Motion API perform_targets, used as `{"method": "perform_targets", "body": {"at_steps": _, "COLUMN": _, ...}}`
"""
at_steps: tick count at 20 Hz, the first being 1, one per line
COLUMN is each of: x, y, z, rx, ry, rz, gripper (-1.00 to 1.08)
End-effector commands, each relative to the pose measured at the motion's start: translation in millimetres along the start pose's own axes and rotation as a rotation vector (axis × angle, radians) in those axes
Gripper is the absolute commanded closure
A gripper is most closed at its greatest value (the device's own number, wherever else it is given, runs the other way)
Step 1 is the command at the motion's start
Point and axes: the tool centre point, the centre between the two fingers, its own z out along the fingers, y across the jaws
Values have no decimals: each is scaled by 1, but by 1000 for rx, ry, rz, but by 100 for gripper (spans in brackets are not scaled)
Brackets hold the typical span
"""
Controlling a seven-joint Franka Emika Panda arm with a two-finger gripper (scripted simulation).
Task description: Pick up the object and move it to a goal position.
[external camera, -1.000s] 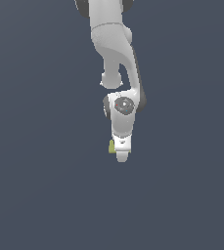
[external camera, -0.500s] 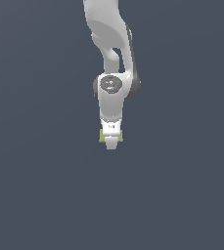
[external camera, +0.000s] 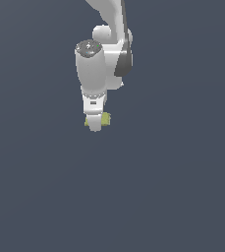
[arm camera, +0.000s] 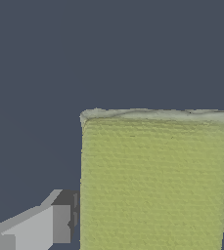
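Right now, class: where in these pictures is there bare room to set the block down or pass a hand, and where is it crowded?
Everything around the arm is bare grey ground: the whole lower half below the gripper, and both of the exterior view's sides. The only crowded spot is the gripper itself, where the yellow-green block sits between the fingers. Whether it hangs above the ground cannot be told.

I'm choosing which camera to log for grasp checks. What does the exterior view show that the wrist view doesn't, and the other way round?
Only the exterior view shows the white arm and the gripper from outside, with the block peeking out on both sides of it. Only the wrist view shows the block's textured yellow-green face close up, with a finger on either side. Both show the gripper shut on the block against a plain dark grey background.
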Motion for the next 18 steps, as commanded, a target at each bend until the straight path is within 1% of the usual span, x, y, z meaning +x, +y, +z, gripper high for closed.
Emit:
{"method": "perform_targets", "body": {"at_steps": 1, "x": -16, "y": -9, "z": -25, "rx": -2, "ry": 2, "rz": -1, "gripper": 108}}
{"method": "perform_targets", "body": {"at_steps": 11, "x": -80, "y": -44, "z": -124, "rx": -4, "ry": 6, "rz": -1, "gripper": 108}}
{"method": "perform_targets", "body": {"at_steps": 18, "x": -119, "y": -64, "z": -181, "rx": -3, "ry": 5, "rz": 0, "gripper": 108}}
